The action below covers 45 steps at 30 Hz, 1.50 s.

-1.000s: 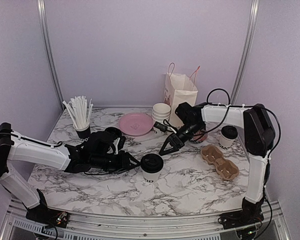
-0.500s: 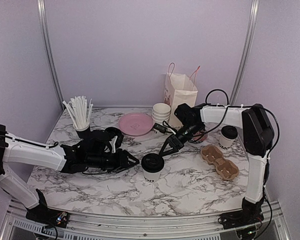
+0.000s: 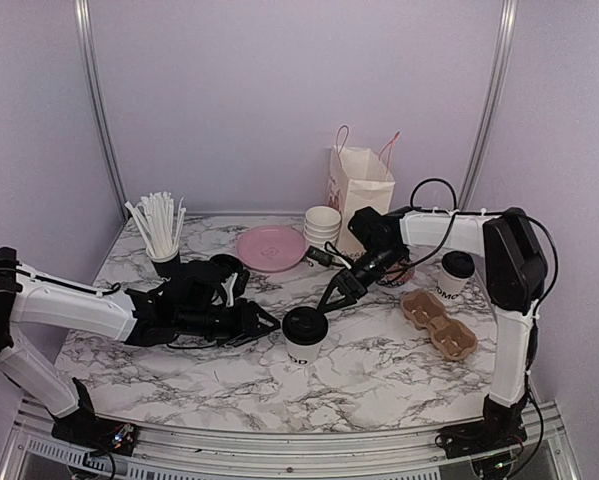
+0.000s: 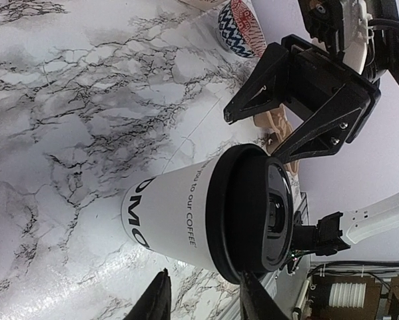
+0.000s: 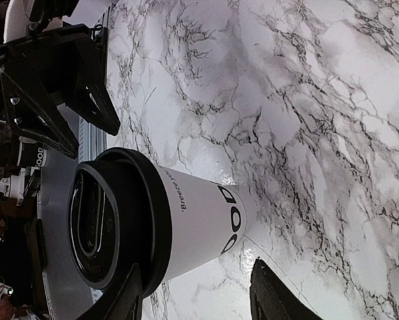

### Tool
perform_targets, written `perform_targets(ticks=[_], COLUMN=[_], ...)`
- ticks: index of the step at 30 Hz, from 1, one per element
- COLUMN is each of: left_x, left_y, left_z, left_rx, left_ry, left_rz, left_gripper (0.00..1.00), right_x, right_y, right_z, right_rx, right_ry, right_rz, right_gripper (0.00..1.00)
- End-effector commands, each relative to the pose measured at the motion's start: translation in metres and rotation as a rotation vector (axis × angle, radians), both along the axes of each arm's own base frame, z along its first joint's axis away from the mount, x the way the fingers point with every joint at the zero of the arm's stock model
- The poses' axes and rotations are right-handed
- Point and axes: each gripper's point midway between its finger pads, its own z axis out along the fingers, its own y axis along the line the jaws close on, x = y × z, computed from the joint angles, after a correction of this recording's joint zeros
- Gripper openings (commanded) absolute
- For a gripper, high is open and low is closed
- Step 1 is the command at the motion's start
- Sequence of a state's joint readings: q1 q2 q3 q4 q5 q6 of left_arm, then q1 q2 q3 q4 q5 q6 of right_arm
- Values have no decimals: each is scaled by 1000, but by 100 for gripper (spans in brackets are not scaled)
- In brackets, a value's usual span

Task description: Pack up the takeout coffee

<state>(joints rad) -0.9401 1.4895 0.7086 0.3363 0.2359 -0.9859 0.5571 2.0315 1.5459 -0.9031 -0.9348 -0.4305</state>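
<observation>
One takeout coffee (image 3: 304,340), a white cup with a black dome lid, stands upright mid-table; it also fills the left wrist view (image 4: 186,213) and the right wrist view (image 5: 192,220). My left gripper (image 3: 269,324) (image 4: 202,303) lies low just left of it, open, with the cup just beyond its fingertips. My right gripper (image 3: 331,300) (image 5: 199,297) hangs open just up and right of the lid, nothing between its fingers. A second takeout coffee (image 3: 455,272) stands at the right, next to the brown cardboard cup carrier (image 3: 439,322).
A paper bag (image 3: 359,185) stands at the back, with stacked lidless white cups (image 3: 323,225) and a pink plate (image 3: 270,247) to its left. A black cup of white straws (image 3: 162,235) is at the back left. A patterned bowl (image 3: 397,272) sits under the right arm.
The left gripper has shifted only slightly beside the middle cup; the right one has stayed still. The cup has not moved.
</observation>
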Motion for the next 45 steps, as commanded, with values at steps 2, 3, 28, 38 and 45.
perform_targets(ticks=[2,3,28,38,45], left_x=[3,3,-15,16,24], left_y=[-13,-13,26,-30,-22], left_z=[14,14,-101,36,73], left_rx=[-34,-35,193,-17,18], left_ry=[-32,-33,172,-199,-331], left_rz=[-29,-29,-3,-118,-105], left_gripper=[37,37,27,36,53], right_x=[-4,-4,-4,-14,-36], right_y=[2,2,-14,-3,-17], right_z=[-4,-4,-58,71,91], right_rx=[-21,-21,-254,36,49], right_ry=[-13,-14,-97,-320,-497], right_rz=[17,18,-29,86,213], right_gripper=[52,53,46,61,72])
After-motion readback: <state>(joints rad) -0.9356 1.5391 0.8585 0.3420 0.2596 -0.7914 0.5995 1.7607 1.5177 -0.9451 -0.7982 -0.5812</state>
